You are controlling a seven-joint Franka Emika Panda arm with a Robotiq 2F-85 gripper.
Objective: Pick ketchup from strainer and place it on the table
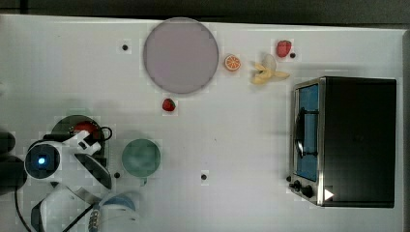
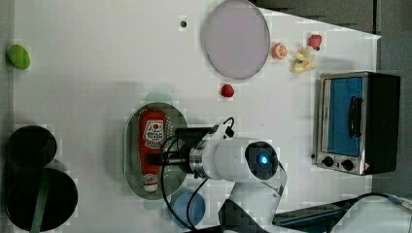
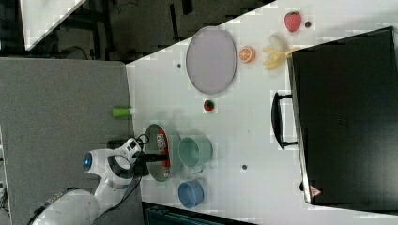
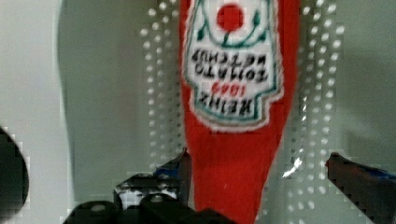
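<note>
**A:** Ketchup [image 2: 152, 141] lay flat in the strainer [image 2: 132, 150], lengthwise along the oval, white cap toward the left view's bottom, label facing up. Nobody had lifted it off the perforated floor.

**B:** And the gripper [image 4: 257, 175] was right over it! From the wrist view the fingers [image 4: 359, 179] stood spread wide, one on each side of the red body below the label, neither one pressing on the plastic that I could see.

**A:** Agreed, spread and not pinching. In the left view the white arm reached in from the left view's bottom, its black hand across the strainer's right edge, covering part of the bottle's side.

**B:** The strainer itself sat on the table [image 1: 241, 125], near the top view's left edge. The round green cup [image 1: 140, 157] stood just beside it, and the blue cup [image 3: 190, 193] was near both.

**A:** Further off, a strawberry [image 1: 168, 104] sat alone on the white top, close under the lilac plate [image 1: 181, 55] in the top view.

**B:** Beyond the plate there was an orange half [image 1: 232, 62], a peeled banana [image 1: 267, 71] and a second strawberry [image 1: 284, 48], all in a row along the top view's upper side.

**A:** And the toaster oven [image 1: 345, 140] was parked well apart at the top view's right, door handle facing the middle of the table.
</note>
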